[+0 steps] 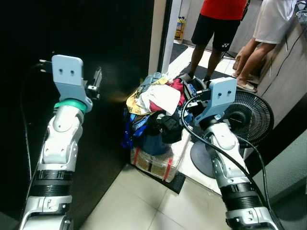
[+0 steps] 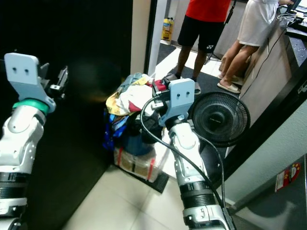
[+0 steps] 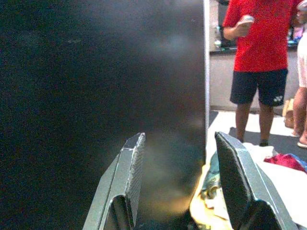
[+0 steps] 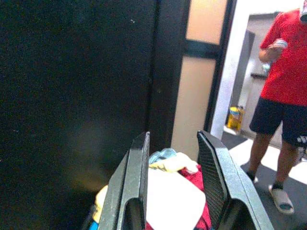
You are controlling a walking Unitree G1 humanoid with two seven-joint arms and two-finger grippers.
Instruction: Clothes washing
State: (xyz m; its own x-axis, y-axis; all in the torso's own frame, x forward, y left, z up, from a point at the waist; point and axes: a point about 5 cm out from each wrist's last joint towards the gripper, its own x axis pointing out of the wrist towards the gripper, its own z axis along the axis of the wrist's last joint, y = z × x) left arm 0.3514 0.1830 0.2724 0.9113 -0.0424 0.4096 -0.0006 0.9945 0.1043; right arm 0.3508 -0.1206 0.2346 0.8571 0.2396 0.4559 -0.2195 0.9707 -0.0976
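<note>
Task barely begun: laundry pile (image 1: 152, 98) heaped untouched on its basket (image 1: 154, 143), just ahead of and below right pincer (image 4: 172, 191), fingers open and empty; left pincer (image 3: 182, 191) likewise open, raised beside dark wall (image 1: 115, 43); all grasping, carrying, loading left.

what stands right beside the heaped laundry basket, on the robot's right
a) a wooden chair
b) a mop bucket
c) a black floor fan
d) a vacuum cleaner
c) A black floor fan with a round grille stands on the floor next to the laundry basket, which is piled with clothes.
</note>
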